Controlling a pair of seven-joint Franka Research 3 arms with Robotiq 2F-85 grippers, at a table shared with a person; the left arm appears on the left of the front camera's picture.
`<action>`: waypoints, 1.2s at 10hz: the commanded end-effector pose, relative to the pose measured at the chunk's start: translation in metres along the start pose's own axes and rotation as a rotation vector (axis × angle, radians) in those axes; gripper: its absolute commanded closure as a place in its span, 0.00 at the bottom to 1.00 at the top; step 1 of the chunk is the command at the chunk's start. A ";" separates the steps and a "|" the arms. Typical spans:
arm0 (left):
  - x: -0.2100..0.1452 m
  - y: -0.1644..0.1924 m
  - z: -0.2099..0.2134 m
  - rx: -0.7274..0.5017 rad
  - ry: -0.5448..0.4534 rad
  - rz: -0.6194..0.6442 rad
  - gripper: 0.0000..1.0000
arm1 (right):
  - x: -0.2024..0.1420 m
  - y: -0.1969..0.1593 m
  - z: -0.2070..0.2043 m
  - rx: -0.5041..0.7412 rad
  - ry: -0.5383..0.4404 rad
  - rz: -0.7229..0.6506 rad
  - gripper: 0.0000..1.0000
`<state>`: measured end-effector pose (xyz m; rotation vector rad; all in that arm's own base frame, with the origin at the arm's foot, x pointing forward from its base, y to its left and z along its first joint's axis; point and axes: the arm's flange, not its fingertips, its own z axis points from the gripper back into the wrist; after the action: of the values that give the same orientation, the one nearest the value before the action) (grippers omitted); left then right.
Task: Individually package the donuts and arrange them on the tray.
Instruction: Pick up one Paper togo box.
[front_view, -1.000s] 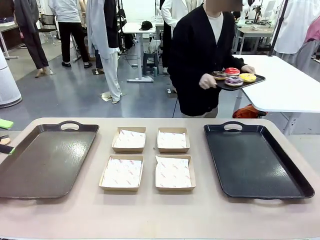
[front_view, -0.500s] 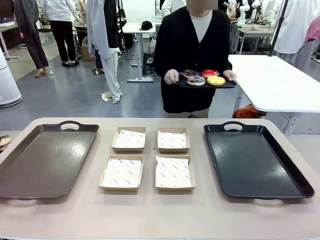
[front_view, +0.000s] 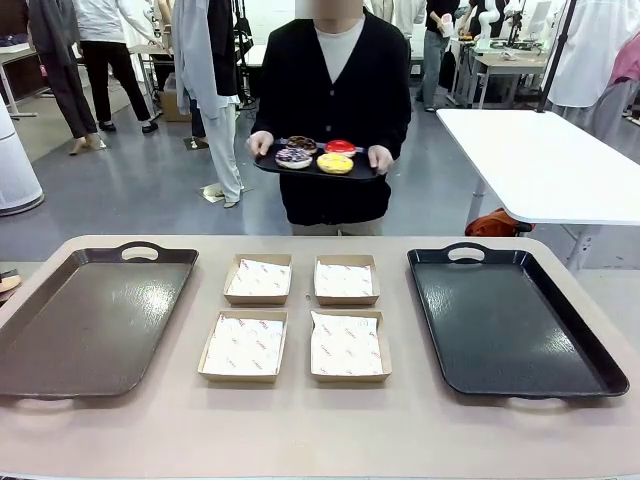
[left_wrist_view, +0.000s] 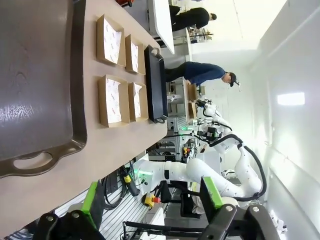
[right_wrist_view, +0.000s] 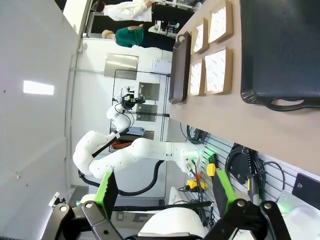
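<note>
Beyond the table's far edge a person holds a small black serving tray (front_view: 362, 172) with both hands. On it lie several donuts: a chocolate one (front_view: 300, 143), a red one (front_view: 340, 147), a purple-sprinkled one (front_view: 293, 156) and a yellow one (front_view: 334, 163). A large brown tray (front_view: 90, 320) lies at the table's left and a large black tray (front_view: 510, 320) at its right. My left gripper (left_wrist_view: 149, 189) is open and holds nothing, off the table's end beside the brown tray (left_wrist_view: 35, 75). My right gripper (right_wrist_view: 163, 181) is open too, off the end by the black tray (right_wrist_view: 285, 45).
Several shallow cardboard boxes lined with white paper, such as the near left one (front_view: 243, 346) and the far right one (front_view: 346, 280), sit between the two big trays. A white table (front_view: 550, 170) stands behind at the right. Other people stand farther back.
The person has walked from the white table leftward to the middle of the far side, carrying the donuts. A green-padded finger at the front view's left edge has drawn back out of sight.
</note>
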<state>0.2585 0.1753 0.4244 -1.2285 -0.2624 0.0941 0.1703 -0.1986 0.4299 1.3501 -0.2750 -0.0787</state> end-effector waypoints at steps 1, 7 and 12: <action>-0.005 -0.010 0.000 0.052 0.017 -0.077 0.00 | 0.002 -0.002 -0.004 -0.004 0.008 -0.007 0.00; 0.000 0.000 0.000 0.000 0.000 0.000 0.00 | 0.002 -0.002 -0.004 -0.004 0.008 -0.007 0.00; 0.000 0.000 0.000 0.000 0.000 0.000 0.00 | 0.002 -0.002 -0.004 -0.004 0.008 -0.007 0.00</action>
<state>0.2586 0.1753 0.4232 -1.2195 -0.2575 0.0860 0.1735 -0.1969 0.4285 1.3481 -0.2573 -0.0792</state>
